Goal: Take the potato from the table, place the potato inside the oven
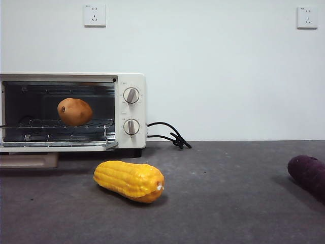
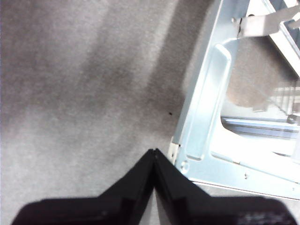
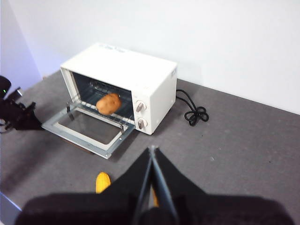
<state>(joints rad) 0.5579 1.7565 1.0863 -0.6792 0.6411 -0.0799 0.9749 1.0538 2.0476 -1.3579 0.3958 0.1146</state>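
The tan-brown potato (image 1: 74, 112) (image 3: 108, 103) lies on the wire rack inside the cream-white oven (image 1: 129, 81) (image 3: 140, 75), whose glass door (image 3: 86, 127) (image 2: 243, 140) hangs open and flat. My left gripper (image 2: 152, 152) is shut with nothing in it, low over the dark grey table (image 1: 228, 203) beside the corner of the open door; it shows as a black arm (image 3: 16, 115) in the right wrist view. My right gripper (image 3: 151, 150) is shut and empty, high above the table in front of the oven.
A yellow corn cob (image 1: 130, 181) (image 3: 103, 182) lies on the table in front of the oven. A dark purple vegetable (image 1: 307, 174) sits at the right edge. The black cord (image 1: 170, 134) (image 3: 194, 112) coils beside the oven by the white wall.
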